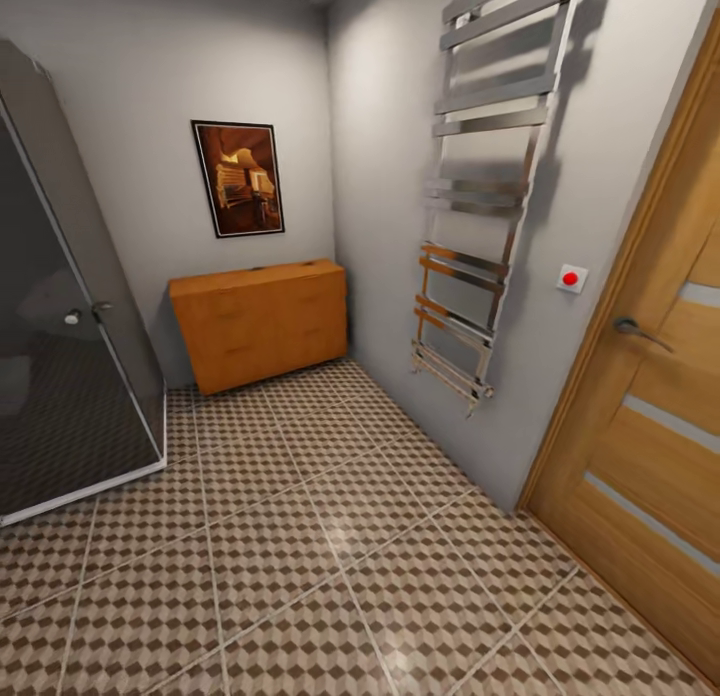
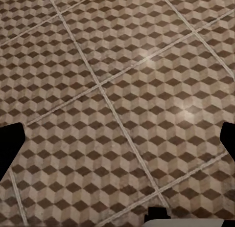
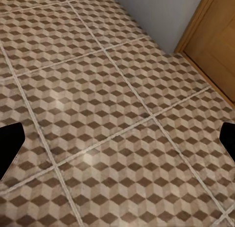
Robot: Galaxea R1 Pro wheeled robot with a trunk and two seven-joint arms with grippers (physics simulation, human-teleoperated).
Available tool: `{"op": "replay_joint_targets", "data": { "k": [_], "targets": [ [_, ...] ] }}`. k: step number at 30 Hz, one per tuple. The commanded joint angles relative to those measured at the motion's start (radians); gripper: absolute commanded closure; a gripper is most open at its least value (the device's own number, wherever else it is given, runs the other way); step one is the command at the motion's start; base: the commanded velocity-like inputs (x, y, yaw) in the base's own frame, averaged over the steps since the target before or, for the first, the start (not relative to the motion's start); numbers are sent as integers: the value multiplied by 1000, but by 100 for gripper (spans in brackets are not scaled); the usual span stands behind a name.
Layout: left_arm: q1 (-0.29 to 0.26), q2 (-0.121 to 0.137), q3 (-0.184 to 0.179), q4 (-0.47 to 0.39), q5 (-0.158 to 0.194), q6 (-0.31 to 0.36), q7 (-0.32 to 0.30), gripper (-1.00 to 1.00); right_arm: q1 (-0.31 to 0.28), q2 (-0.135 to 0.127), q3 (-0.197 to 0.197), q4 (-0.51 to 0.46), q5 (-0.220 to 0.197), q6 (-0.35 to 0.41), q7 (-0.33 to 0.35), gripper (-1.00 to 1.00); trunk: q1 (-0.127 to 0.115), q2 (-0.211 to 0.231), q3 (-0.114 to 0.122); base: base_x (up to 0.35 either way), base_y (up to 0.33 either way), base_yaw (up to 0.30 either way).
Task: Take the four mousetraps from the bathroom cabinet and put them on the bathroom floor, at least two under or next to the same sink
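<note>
Left gripper: in the left wrist view its two black fingertips sit at opposite edges of the frame, so the jaws are spread wide with nothing between them, hanging above the bathroom floor of square tiles printed with a brown, beige and white cube pattern and pale grout lines. Right gripper: same story in the right wrist view, black fingertips far apart at the frame edges, wide and empty, over the same tile pattern, with a grey wall base and the light-oak wooden door near one corner. In the head view, the tiled floor runs to the far wall, where the wide, low orange-brown wooden cabinet stands against it, drawer fronts closed. Above the cabinet hangs a dark-framed picture. Left of the cabinet is a dark glass shower enclosure. On the right wall: a chrome ladder-style towel rail, a small white switch with a red button, then the oak door with a metal lever handle.
</note>
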Motion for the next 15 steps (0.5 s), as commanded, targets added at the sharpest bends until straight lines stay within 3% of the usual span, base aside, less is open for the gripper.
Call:
{"op": "replay_joint_targets", "data": {
  "k": [1, 15],
  "targets": [
    [-2, -1, -9, 4, 8, -6, 1, -100, -1, 0, 9, 0, -10, -3, -1, -100, 1, -2, -2, 94, 82, 257],
    [-2, -1, -9, 4, 8, -6, 2, -100, -1, 4, 9, 0, -10, -3, -1, -100, 1, -2, -7, 94, 52, 245]
  ]
}}
